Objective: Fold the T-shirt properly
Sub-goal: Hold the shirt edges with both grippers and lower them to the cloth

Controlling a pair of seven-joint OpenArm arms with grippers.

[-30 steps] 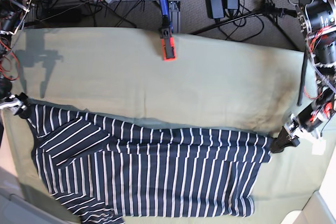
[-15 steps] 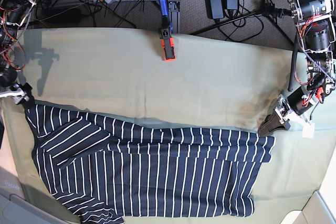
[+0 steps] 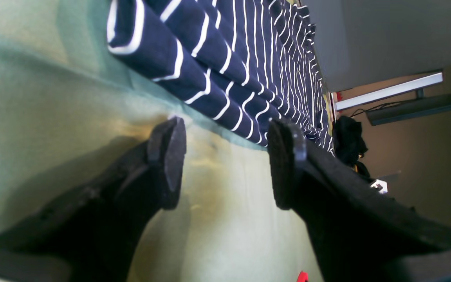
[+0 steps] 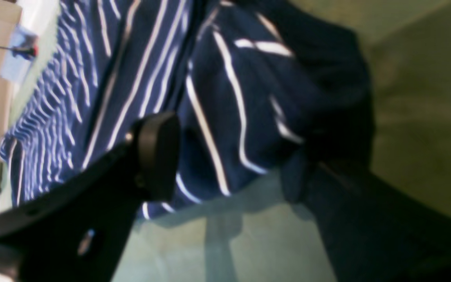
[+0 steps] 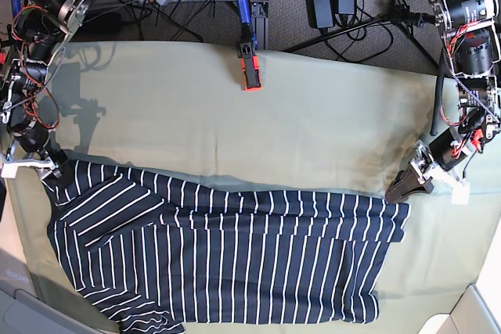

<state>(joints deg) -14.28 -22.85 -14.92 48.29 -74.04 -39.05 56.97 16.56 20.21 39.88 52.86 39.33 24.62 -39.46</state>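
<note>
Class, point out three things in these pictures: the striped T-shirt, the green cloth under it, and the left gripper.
Dark navy T-shirt with thin white stripes (image 5: 235, 263): base view, middle of its body.
Plain pale green cloth (image 5: 313, 115): base view, bare stretch above the shirt.
Left gripper (image 3: 225, 168): left wrist view, midway between its black fingers.

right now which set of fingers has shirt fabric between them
The right gripper, at the T-shirt's far corner. Striped fabric fills the gap between its fingers. The left gripper stands open over bare green cloth, short of the shirt's edge.
</note>
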